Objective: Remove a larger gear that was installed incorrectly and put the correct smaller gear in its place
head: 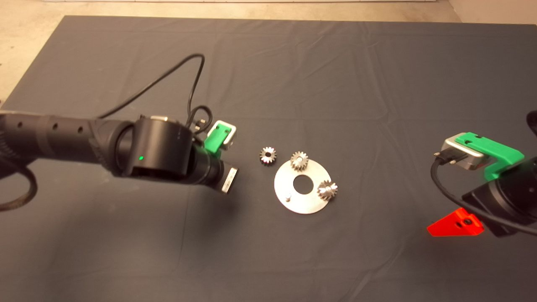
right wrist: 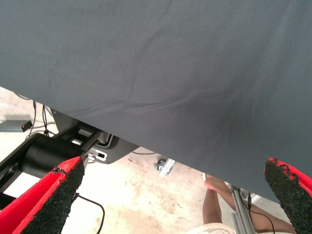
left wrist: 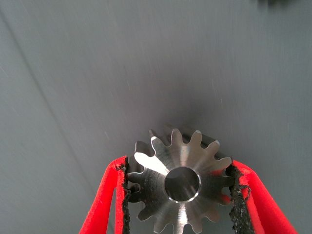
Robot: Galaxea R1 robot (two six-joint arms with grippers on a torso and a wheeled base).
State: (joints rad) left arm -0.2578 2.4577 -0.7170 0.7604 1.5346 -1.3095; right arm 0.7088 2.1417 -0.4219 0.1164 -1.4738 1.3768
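In the left wrist view my left gripper [left wrist: 179, 165] is shut on the larger gear [left wrist: 181, 184] with long teeth, one red finger on each side, above the bare mat. In the head view the left arm [head: 163, 153] hides its fingers and that gear, left of the round metal plate [head: 308, 203]. A smaller gear [head: 327, 189] sits at the plate's right rim. Another smaller gear [head: 299, 160] sits at its top rim, and one more [head: 267, 155] lies on the mat just left of it. My right gripper [head: 445, 228] is open and empty at the right edge.
The plate has a centre hole [head: 303, 185] and a small bare peg [head: 288, 196] at its lower left. The right wrist view shows the mat's edge [right wrist: 146, 141], the floor beyond and a person's leg [right wrist: 219, 195]. A black cable [head: 168, 79] loops behind the left arm.
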